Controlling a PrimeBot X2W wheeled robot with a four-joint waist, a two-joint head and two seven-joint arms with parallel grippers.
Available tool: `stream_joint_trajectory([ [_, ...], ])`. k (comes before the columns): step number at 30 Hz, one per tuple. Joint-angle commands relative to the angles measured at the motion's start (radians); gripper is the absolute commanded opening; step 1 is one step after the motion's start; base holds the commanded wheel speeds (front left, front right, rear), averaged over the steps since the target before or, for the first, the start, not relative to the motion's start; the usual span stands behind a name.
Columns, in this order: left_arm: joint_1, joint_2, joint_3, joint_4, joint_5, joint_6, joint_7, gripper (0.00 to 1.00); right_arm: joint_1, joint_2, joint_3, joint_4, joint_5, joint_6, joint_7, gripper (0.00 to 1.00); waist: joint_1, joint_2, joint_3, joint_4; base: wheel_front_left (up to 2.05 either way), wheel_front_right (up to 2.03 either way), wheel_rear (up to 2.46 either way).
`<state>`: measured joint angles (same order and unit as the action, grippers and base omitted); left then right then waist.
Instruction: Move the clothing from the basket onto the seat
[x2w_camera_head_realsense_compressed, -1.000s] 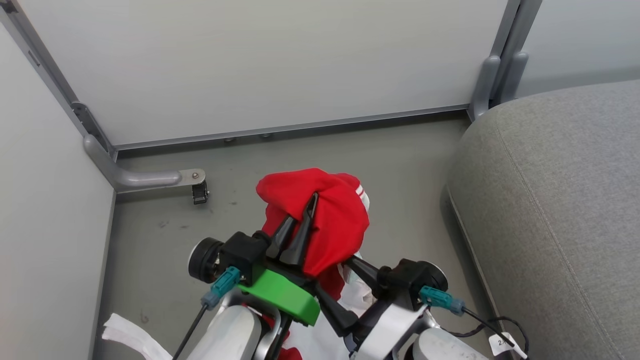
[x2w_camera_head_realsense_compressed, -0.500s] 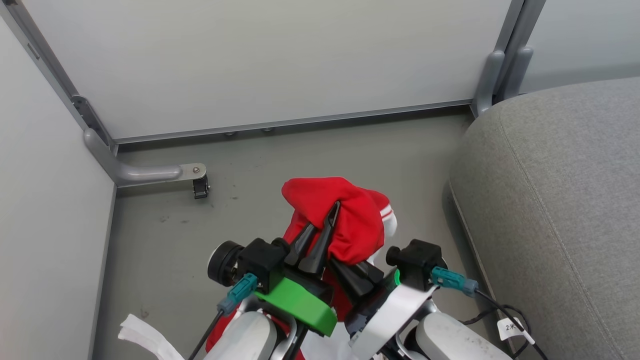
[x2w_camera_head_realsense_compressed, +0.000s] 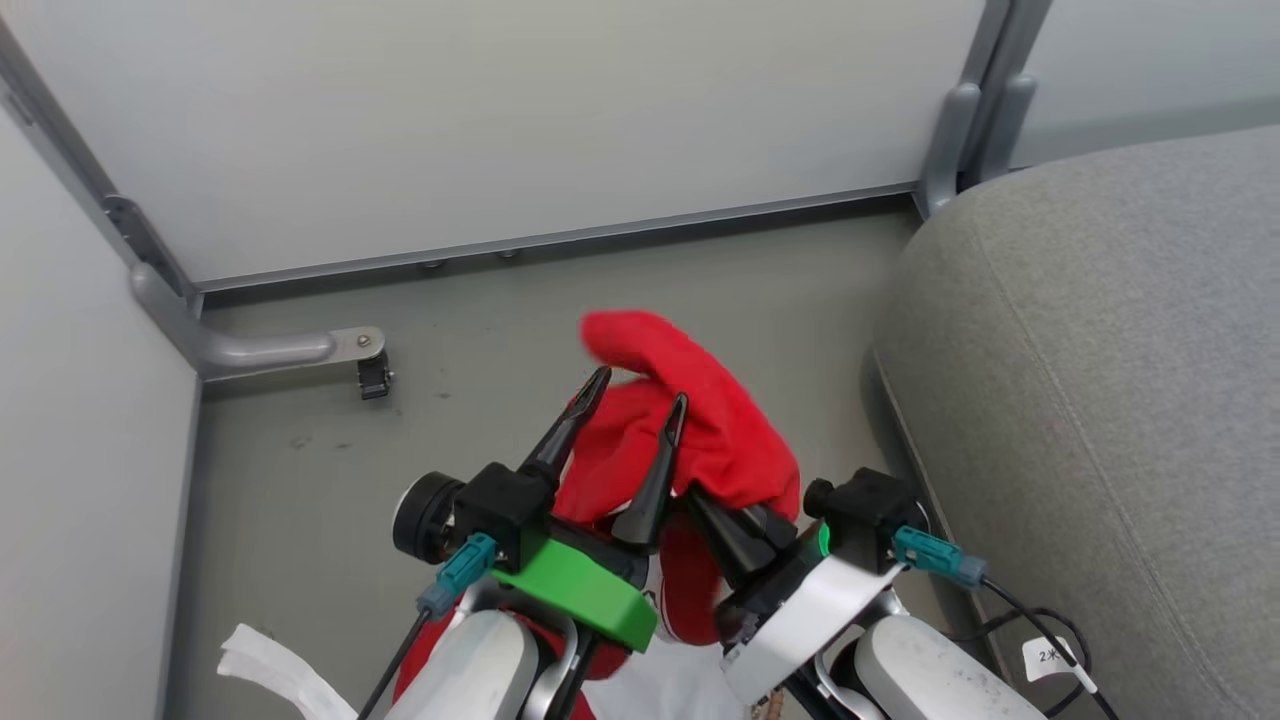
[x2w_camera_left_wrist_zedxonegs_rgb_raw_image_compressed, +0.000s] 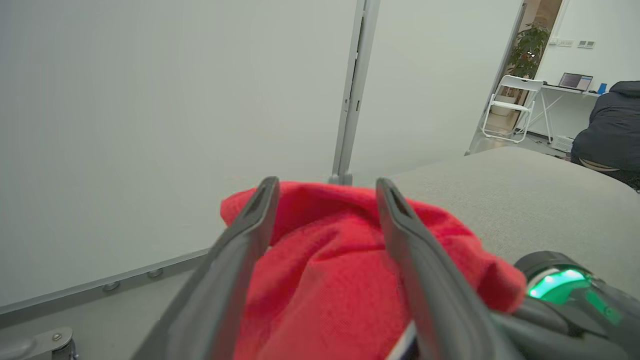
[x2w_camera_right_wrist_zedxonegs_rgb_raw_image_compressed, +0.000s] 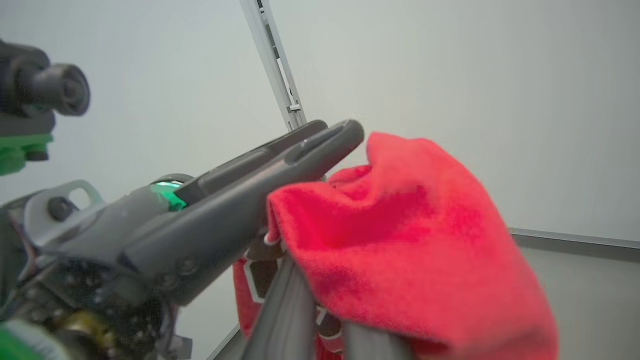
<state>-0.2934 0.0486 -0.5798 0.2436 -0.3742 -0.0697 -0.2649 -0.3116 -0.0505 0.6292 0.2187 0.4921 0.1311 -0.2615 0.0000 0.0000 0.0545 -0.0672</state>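
The clothing (x2w_camera_head_realsense_compressed: 715, 425), a bunch of red fabric, hangs in the air above the grey floor between my two grippers. My right gripper (x2w_camera_head_realsense_compressed: 745, 515) is shut on its lower edge, its fingertips buried in the cloth; the right wrist view shows the fabric (x2w_camera_right_wrist_zedxonegs_rgb_raw_image_compressed: 400, 250) pinched between its fingers (x2w_camera_right_wrist_zedxonegs_rgb_raw_image_compressed: 285, 310). My left gripper (x2w_camera_head_realsense_compressed: 640, 390) stands open, its fingers on either side of the red folds (x2w_camera_left_wrist_zedxonegs_rgb_raw_image_compressed: 325, 280) without pinching them. The seat (x2w_camera_head_realsense_compressed: 1100, 350) is the big grey cushion to the right. The basket is partly in view at the bottom of the head view.
White partition walls (x2w_camera_head_realsense_compressed: 500, 120) with grey metal posts and a castor foot (x2w_camera_head_realsense_compressed: 372, 378) close off the back and left. A strip of white cloth (x2w_camera_head_realsense_compressed: 270, 670) lies at the lower left. A person in a dark jacket (x2w_camera_left_wrist_zedxonegs_rgb_raw_image_compressed: 610, 125) sits beyond the seat, by a white chair (x2w_camera_left_wrist_zedxonegs_rgb_raw_image_compressed: 515, 100).
My right gripper has shut on the red clothing, and my left gripper, shut on it before, has opened. The bundle has shifted a little to the right, towards the seat.
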Motion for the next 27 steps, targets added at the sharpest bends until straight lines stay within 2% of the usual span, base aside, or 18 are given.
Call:
stream_joint_trajectory([
  [1,0.005,0.004,0.009,0.006,0.008,0.003,0.001,1.00,0.015,-0.003,-0.005,-0.014,-0.015,-0.001,-0.005,0.00,0.0000,0.0000,0.007,-0.038,0.00,0.00,0.00],
  [16,0.040,0.004,0.112,0.031,0.100,-0.013,0.001,1.00,0.083,-0.005,-0.108,-0.064,-0.052,-0.001,-0.005,0.00,0.0000,0.0000,0.047,-0.334,0.00,0.00,0.00],
  [22,0.063,0.004,0.138,0.030,0.118,-0.024,0.001,1.00,0.094,-0.011,-0.148,-0.078,-0.067,-0.001,-0.005,0.00,0.0000,0.0000,0.060,-0.414,0.00,0.00,0.00],
  [27,0.079,0.004,0.145,0.016,0.135,-0.030,0.001,1.00,0.088,-0.026,-0.191,-0.088,-0.083,-0.001,-0.005,0.00,0.0000,0.0000,0.071,-0.454,0.00,0.00,0.00],
])
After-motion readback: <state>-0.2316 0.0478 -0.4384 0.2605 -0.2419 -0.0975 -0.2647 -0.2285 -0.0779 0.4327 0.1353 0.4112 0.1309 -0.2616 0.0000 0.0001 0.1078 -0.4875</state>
